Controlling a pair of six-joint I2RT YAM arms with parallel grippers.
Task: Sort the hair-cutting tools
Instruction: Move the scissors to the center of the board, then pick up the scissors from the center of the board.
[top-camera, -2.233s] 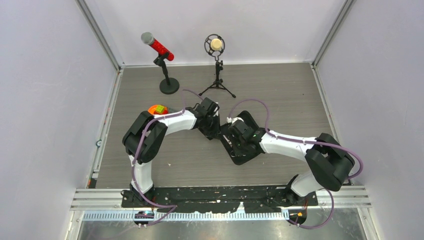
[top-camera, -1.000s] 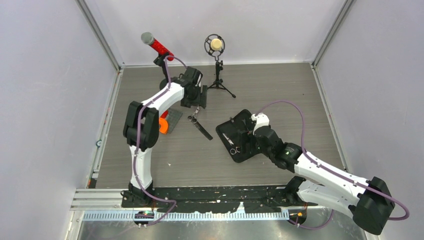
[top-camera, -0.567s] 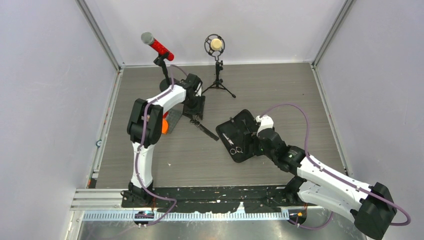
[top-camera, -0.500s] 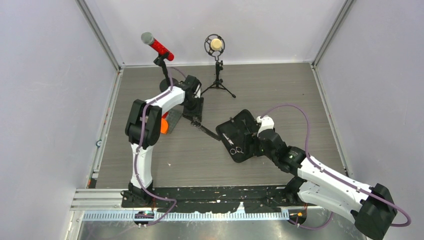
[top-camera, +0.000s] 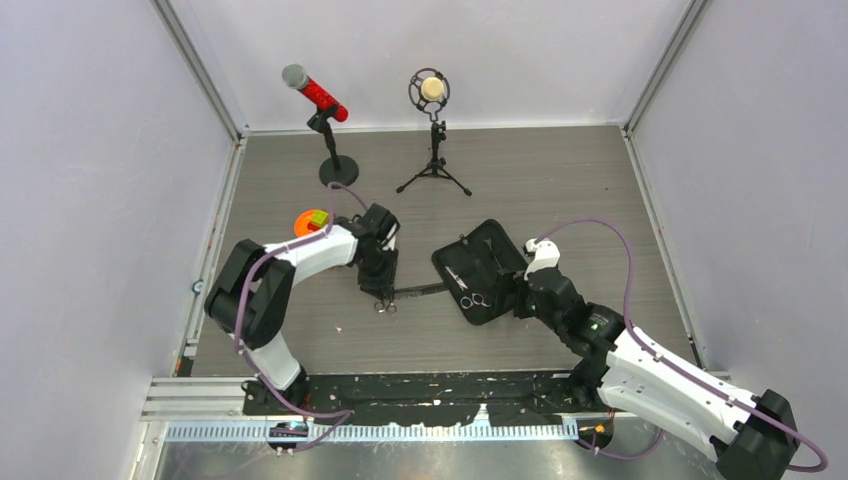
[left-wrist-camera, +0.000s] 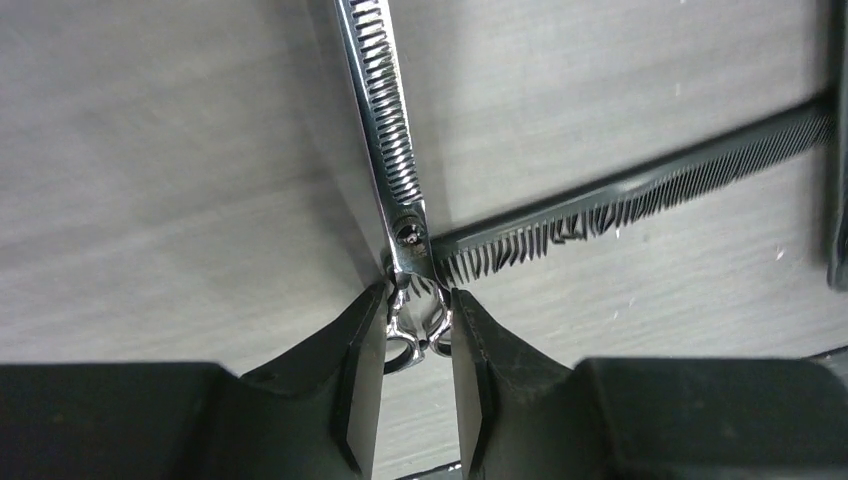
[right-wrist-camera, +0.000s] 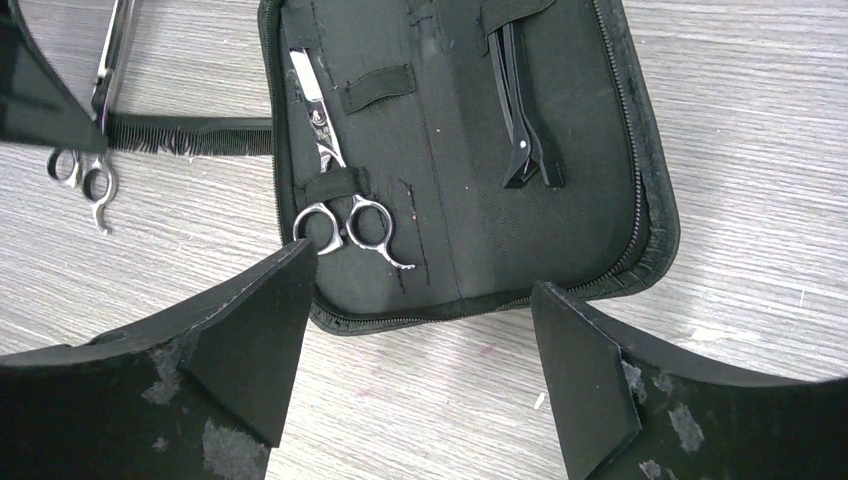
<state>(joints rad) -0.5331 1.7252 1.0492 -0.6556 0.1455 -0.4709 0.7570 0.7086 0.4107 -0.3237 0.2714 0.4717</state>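
Toothed silver thinning scissors lie on the table, their ring handles loosely between the fingers of my left gripper, which is slightly open. A narrow black comb lies across, one end touching the scissors' pivot. From above, the left gripper sits left of the open black zip case. A second pair of scissors is strapped into the case, and black hair clips sit in its right half. My right gripper hovers open over the case's near edge, holding nothing.
A red microphone on a round-based stand and a cream microphone on a tripod stand at the back. An orange dish with a coloured cube sits beside the left arm's forearm. Grey walls close in the table on three sides.
The left arm has come from the back near the microphone stand toward the table's middle, its jaws opening around the scissors' handles. Scissors and comb shifted nearer. The right arm drew back slightly.
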